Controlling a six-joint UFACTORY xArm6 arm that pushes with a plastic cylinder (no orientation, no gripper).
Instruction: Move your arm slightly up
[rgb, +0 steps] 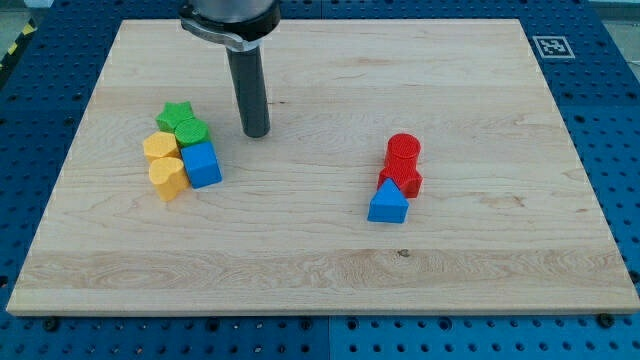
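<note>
My dark rod comes down from the view's top and my tip (257, 132) rests on the wooden board (330, 250). To the left of my tip sits a cluster: a green star (175, 115), a green cylinder (191, 131), a yellow block (160, 147), a yellow block (167, 178) and a blue cube (201, 164). The tip stands apart from the green cylinder, a short way to its right. At the view's right are a red cylinder (403, 152), a red block (404, 178) and a blue triangle (388, 205), touching one another.
A black and white marker tag (551, 46) sits at the board's top right corner. A blue perforated table (620, 120) surrounds the board.
</note>
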